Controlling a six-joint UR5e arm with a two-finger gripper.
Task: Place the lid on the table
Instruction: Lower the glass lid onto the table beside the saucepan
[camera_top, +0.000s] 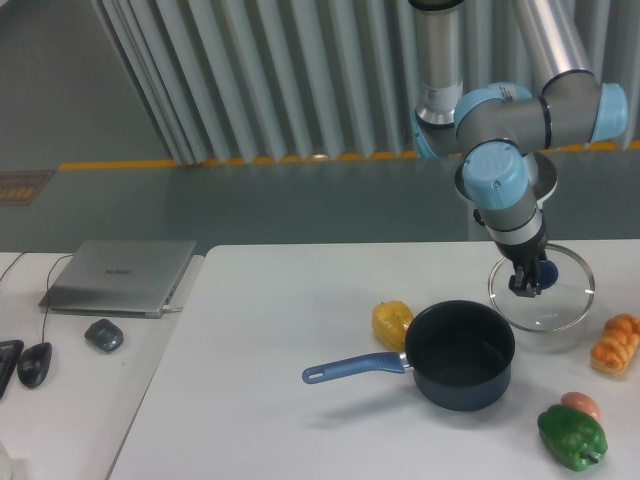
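Observation:
The lid (560, 300), a round clear glass disc with a thin metal rim and a blue knob, hangs tilted just right of the saucepan, above the white table (300, 300). My gripper (527, 283) is shut on the lid's blue knob and holds the lid up; I cannot tell whether its lower rim touches the tabletop. The dark blue saucepan (460, 355) stands open on the table, its long handle pointing left.
A yellow pepper (392, 322) lies left of the saucepan. A green pepper (572, 436) and a small reddish item (581, 403) lie at front right. An orange food piece (615, 343) lies at the right edge. A laptop (120, 277) and mice sit on the adjoining desk.

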